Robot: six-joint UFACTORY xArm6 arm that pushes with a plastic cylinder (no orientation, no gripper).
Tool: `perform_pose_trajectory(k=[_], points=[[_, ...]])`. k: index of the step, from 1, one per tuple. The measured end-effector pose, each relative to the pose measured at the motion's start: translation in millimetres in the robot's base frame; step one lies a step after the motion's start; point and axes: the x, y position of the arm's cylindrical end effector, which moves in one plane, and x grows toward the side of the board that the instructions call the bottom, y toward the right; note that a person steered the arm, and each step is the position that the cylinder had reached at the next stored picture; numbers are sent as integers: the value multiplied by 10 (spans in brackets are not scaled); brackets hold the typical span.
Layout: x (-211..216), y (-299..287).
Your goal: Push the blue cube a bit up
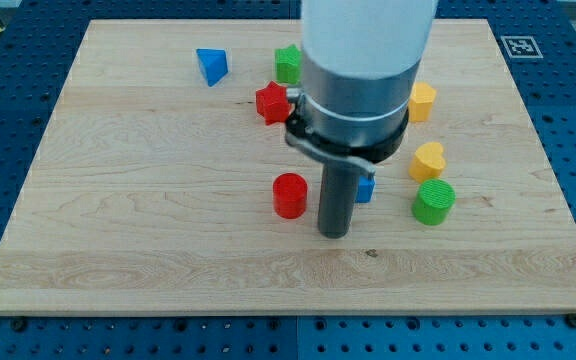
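Observation:
The blue cube (366, 188) lies near the board's middle right, mostly hidden behind my rod; only its right edge shows. My tip (335, 234) rests on the board just below and left of the cube, close to it; I cannot tell whether they touch. A red cylinder (290, 195) stands just left of the rod.
A blue triangular block (211, 66) sits at upper left. A green block (288, 63) and a red star-like block (271, 102) lie above the rod. Two yellow blocks (421, 101) (428, 160) and a green cylinder (433, 202) are at the right. The wooden board (148, 220) lies on a blue perforated table.

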Motion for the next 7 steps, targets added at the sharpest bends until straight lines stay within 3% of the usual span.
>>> perform_pose_trajectory(k=[4,7], points=[[-497,85],[-350,517]])
